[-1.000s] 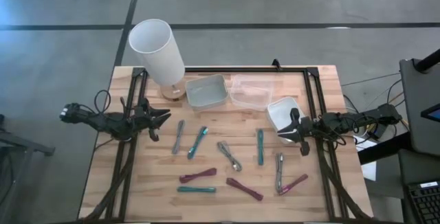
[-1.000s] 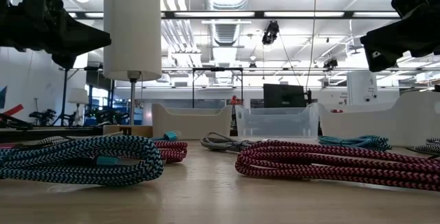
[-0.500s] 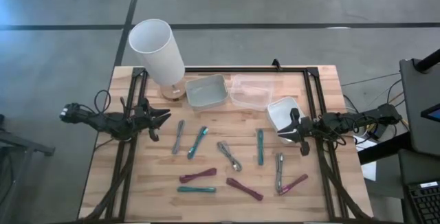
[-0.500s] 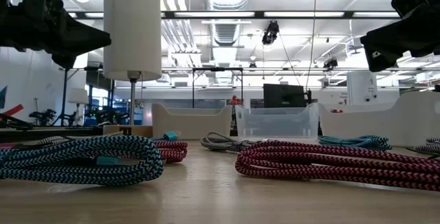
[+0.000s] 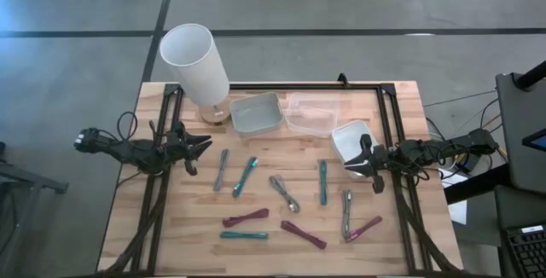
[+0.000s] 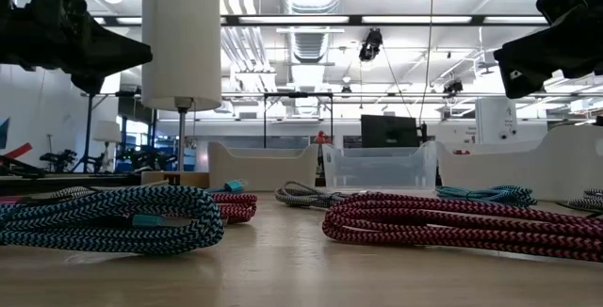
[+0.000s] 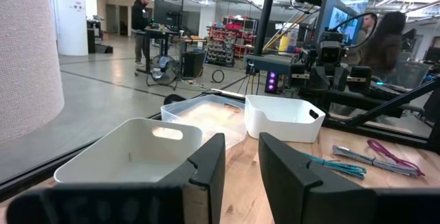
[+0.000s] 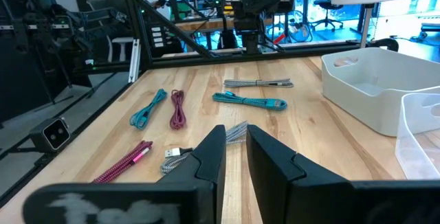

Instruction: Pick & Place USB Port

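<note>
Several braided USB cables lie flat on the wooden table: three grey (image 5: pixel 286 193), three teal (image 5: pixel 323 182) and three maroon (image 5: pixel 304 234). In the low view a teal coil (image 6: pixel 104 218) and a maroon coil (image 6: pixel 452 218) lie nearest. My left gripper (image 5: pixel 203 147) (image 7: pixel 240 148) hovers over the table's left side, left of the cables. My right gripper (image 5: pixel 362 160) (image 8: pixel 236 138) hovers at the right side, beside the white bin (image 5: pixel 350 137). Both hold nothing, their fingers nearly together with only a narrow slit.
A tall white lamp (image 5: pixel 196 60) stands at the far left corner. A grey-white bin (image 5: pixel 256 113), a clear bin (image 5: pixel 311 114) and the white bin sit in a row along the far side. A black frame (image 5: pixel 388 116) rims the table. Bare wood shows near the front edge.
</note>
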